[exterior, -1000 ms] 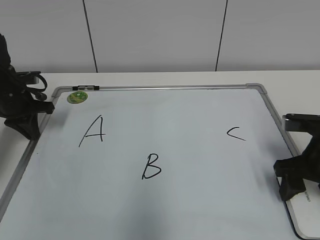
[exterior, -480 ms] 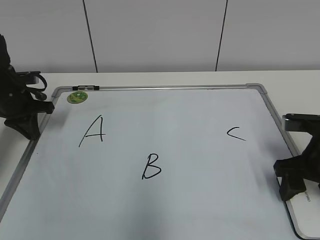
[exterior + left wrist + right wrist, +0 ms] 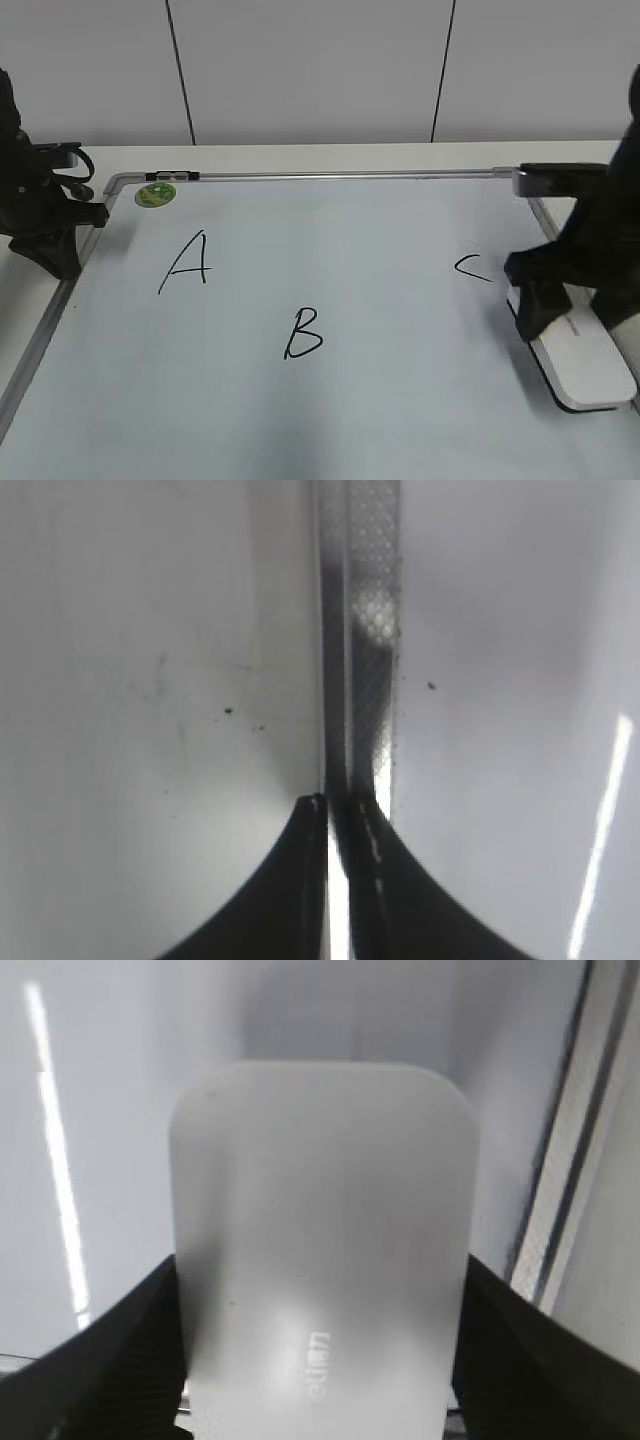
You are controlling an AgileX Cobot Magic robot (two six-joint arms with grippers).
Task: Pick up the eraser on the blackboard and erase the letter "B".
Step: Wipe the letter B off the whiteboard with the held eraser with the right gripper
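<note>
The blackboard is a white board with a grey metal frame, lying flat. The black letter "B" is at its middle front. My right gripper is shut on the white eraser at the board's right side, just right of the "C". In the right wrist view the eraser fills the space between the jaws of my right gripper. My left gripper is shut and empty at the board's left edge. In the left wrist view it sits over the frame.
A black "A" is at the left of the board and a round green sticker at its far left corner. The board's right frame runs beside the eraser. A white wall stands behind the table.
My right gripper has moved away from the board's front right corner, back and left toward the "C", carrying the eraser with it. The left arm has not moved.
</note>
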